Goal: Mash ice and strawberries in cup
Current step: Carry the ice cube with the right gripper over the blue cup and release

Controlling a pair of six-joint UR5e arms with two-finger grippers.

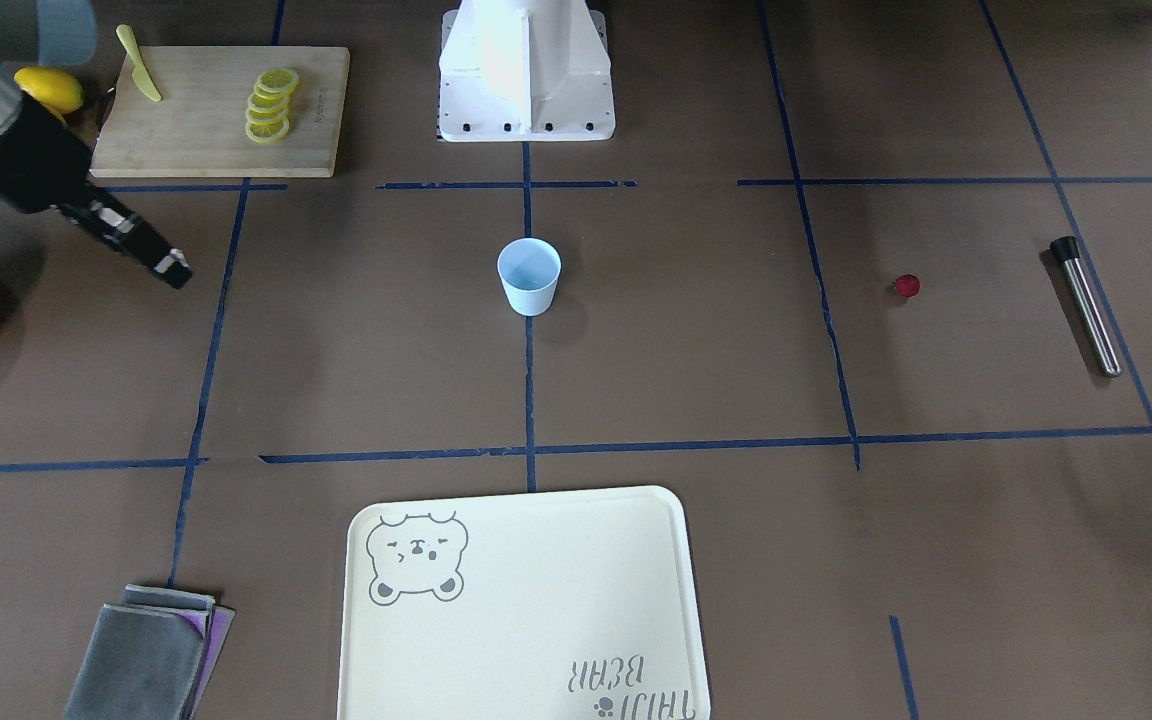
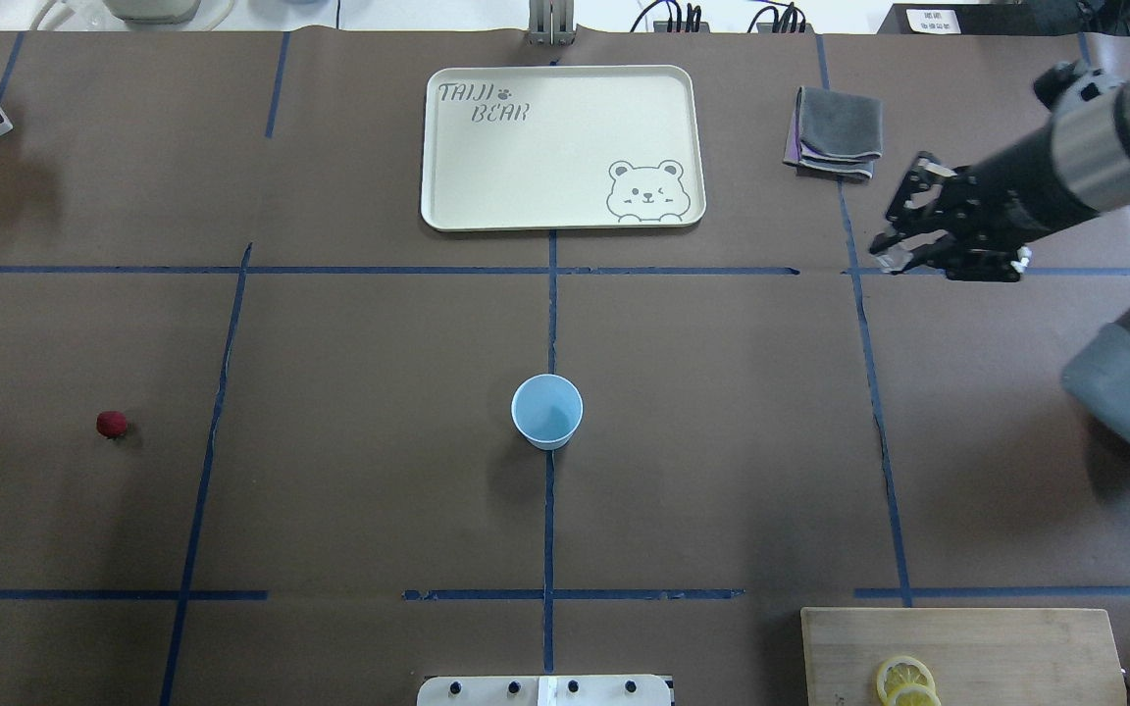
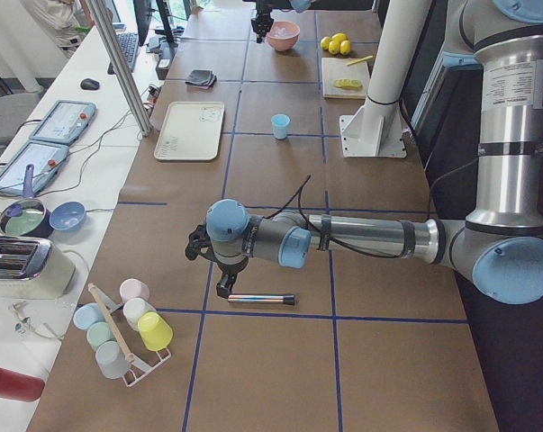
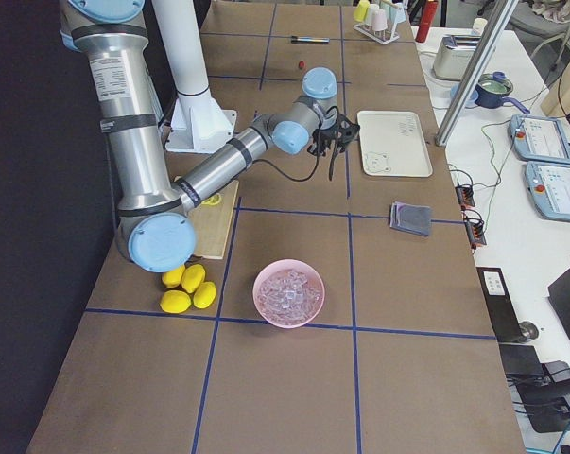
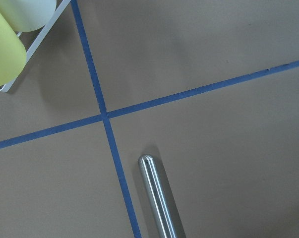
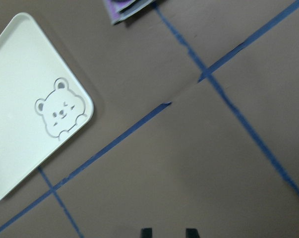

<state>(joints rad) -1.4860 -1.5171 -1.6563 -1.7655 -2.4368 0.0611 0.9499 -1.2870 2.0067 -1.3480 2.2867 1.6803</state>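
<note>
The pale-blue cup (image 1: pixel 529 277) stands upright at the table's middle, and its inside looks empty from overhead (image 2: pixel 546 412). The small dark-red strawberry (image 1: pixel 906 286) lies alone on the robot's left side (image 2: pixel 112 424). The ice (image 4: pixel 287 290) fills a pink bowl (image 4: pixel 262 301) on the robot's right. My right gripper (image 2: pixel 903 211) hovers between bowl and tray. Its fingertips (image 6: pixel 146 232) stand apart with a piece of ice between them. My left gripper (image 3: pixel 222 286) hangs just above a steel muddler (image 3: pixel 262 298); I cannot tell if it is open.
A cream bear tray (image 2: pixel 561 147) lies at the far side. Folded grey cloths (image 2: pixel 835 132) lie beside it. A cutting board (image 1: pixel 186 140) holds lemon slices (image 1: pixel 269 105) and a yellow knife (image 1: pixel 139 77). A rack of cups (image 3: pixel 127 328) stands by the muddler (image 1: pixel 1086 305).
</note>
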